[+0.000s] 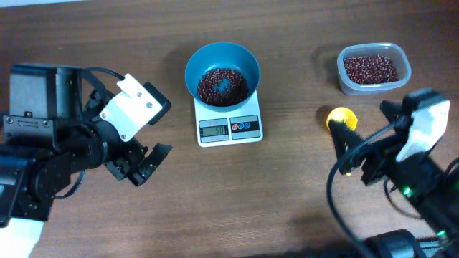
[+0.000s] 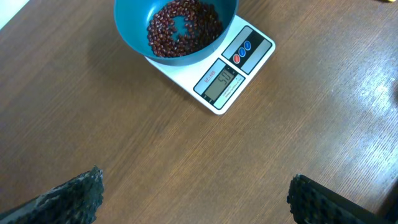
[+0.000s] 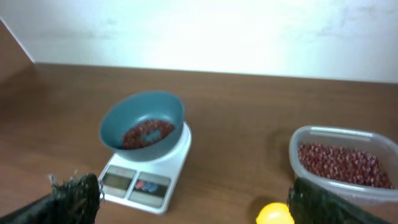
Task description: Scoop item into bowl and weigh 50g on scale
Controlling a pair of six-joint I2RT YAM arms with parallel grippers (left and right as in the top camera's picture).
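Observation:
The teal bowl [image 1: 222,61] stands on the white scale [image 1: 229,129] at the table's middle, with a thin layer of dark red beans [image 1: 222,84] in its bottom. More beans fill the clear tub [image 1: 373,68] at the back right. My left gripper [image 1: 147,163] hovers open, left of and nearer than the scale, over bare wood. In the left wrist view the bowl [image 2: 134,31] and scale [image 2: 224,78] lie ahead of the wide-apart fingertips [image 2: 81,196]. My right gripper [image 1: 367,127] is open above the yellow scoop [image 1: 341,118], holding nothing.
In the right wrist view the tub [image 3: 342,162] is at the right, the scoop [image 3: 273,214] at the bottom edge, and the scale [image 3: 143,183] with the bowl [image 3: 143,127] at the left. Both arm bases and cables occupy the front corners.

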